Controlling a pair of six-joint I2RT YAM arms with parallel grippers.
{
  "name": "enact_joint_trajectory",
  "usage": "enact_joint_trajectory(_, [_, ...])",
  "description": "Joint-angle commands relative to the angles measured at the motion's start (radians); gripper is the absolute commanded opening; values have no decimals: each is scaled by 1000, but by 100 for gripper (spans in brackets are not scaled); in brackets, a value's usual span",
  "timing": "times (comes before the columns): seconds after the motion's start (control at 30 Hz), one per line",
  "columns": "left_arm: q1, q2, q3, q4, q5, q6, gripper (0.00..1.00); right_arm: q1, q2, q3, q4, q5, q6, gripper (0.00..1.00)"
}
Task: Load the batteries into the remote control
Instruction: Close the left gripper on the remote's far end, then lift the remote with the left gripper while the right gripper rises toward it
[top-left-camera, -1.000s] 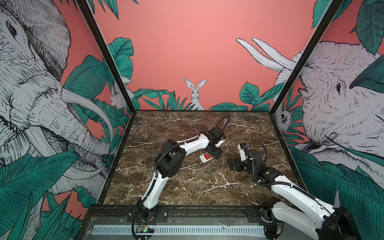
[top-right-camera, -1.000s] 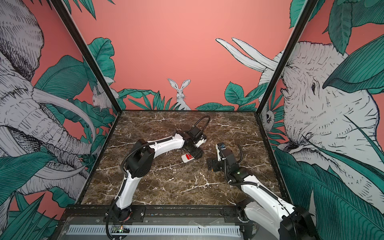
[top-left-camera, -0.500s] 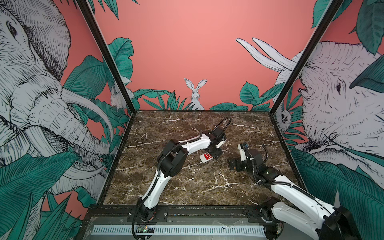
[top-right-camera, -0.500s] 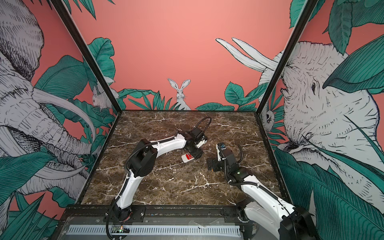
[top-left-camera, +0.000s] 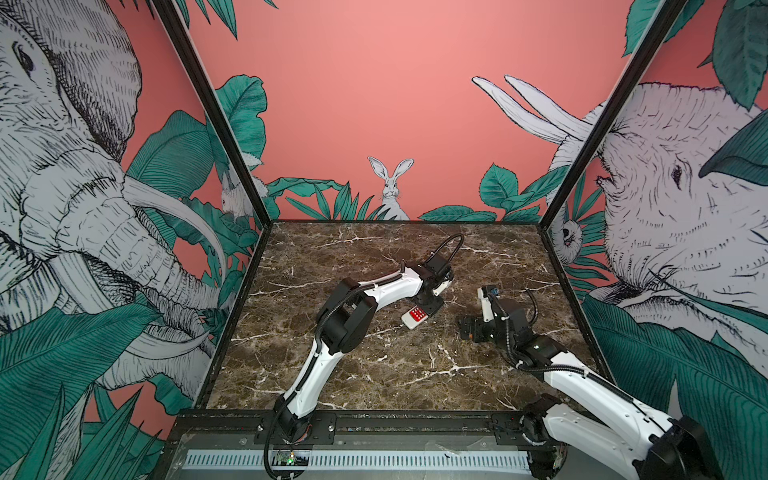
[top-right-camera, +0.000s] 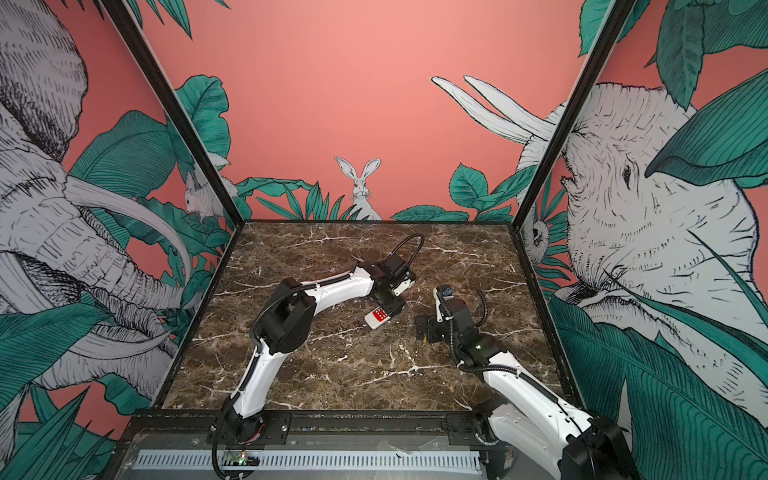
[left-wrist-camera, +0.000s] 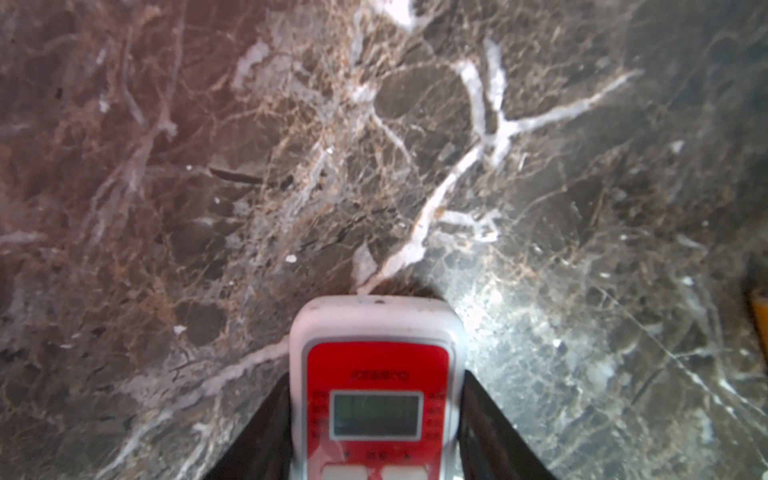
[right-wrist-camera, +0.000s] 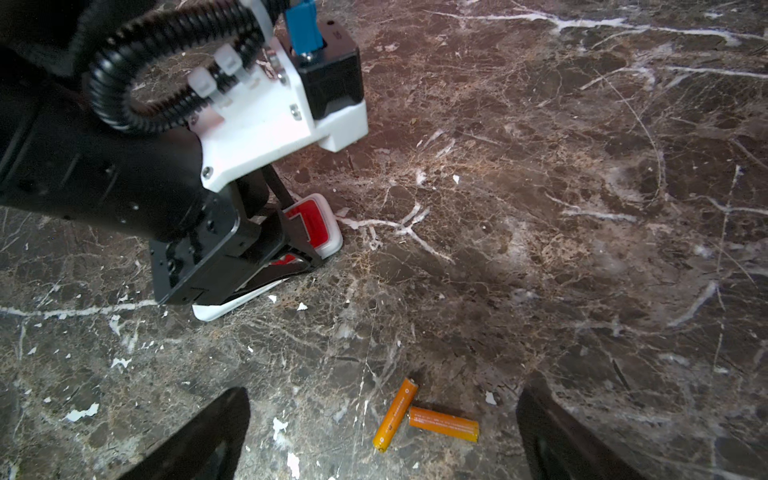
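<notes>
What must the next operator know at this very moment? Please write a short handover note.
Left gripper: fingers at both long sides of the remote control; firm grip not clear.
Right gripper: open, raised clear of the batteries, touching neither.
Remote control lies red face up on the table; batteries lie loose, touching each other.
Done: nothing loaded.
To do: probably turn it over, open the back, insert both batteries.

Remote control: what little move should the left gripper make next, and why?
Probably close the left gripper firmly on the remote control. Its fingers flank both long sides, nearly or just touching, and the red front faces up, so it likely needs lifting and flipping. The batteries lie loose on the table by the open right gripper.
</notes>
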Motion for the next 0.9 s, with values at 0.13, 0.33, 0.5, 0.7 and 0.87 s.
enact_joint_trajectory(0.13, [-7,-6,2,-21,-14,3,39,5,-25,2,6,-3,13,99])
enact_joint_trajectory(0.33, [1,-80,-57,20,-27,-44,32,4,-51,12,29,-54,27,99])
enact_joint_trajectory(0.5, [40,-213,-210,157,50,-123,26,4,-82,32,43,-115,43,99])
enact_joint_trajectory(0.7, [85,-389,-378,324,179,-189,26,4,-63,60,105,-287,50,99])
enact_joint_trajectory(0.87, [119,-521,-501,432,265,-252,25,4,-35,-5,393,-500,111,99])
